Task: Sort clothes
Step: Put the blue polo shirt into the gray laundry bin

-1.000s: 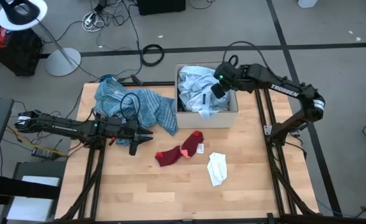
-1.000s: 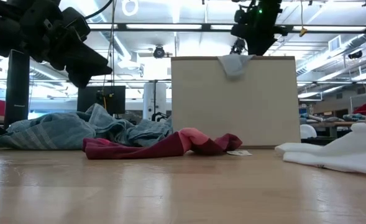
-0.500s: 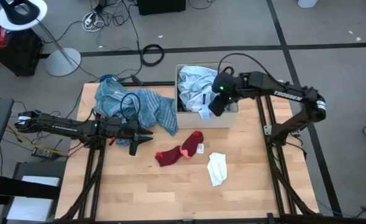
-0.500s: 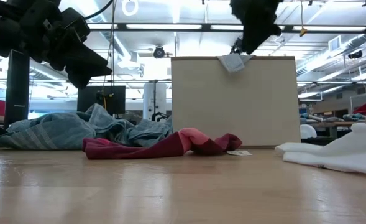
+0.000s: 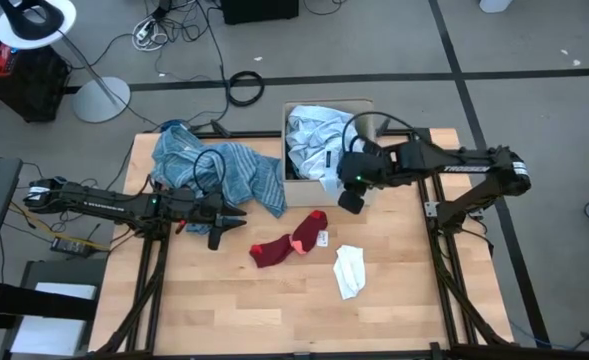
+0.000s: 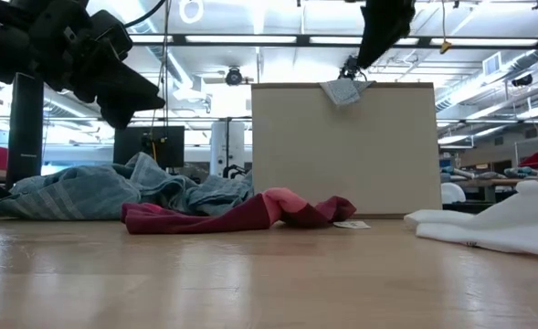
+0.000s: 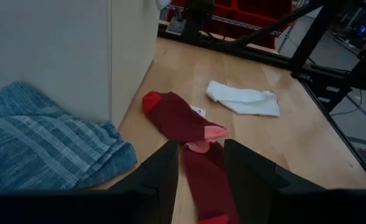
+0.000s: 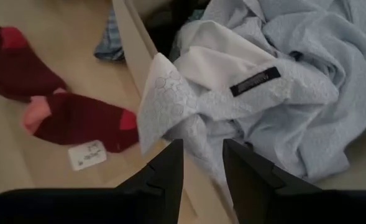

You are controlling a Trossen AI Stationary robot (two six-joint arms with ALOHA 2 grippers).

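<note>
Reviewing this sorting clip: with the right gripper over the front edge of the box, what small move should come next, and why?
Probably lower the right gripper onto the pale shirt collar that hangs over the box front wall and close on it. Its fingers are open and empty, with that fold straight ahead. The left gripper waits open by the red socks, and the white cloth is also still on the table.

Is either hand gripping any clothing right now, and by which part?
Nothing is held. The right hand hangs open above the pale blue shirt at the box's rim; the left hand is open and empty beside the red sock.
</note>
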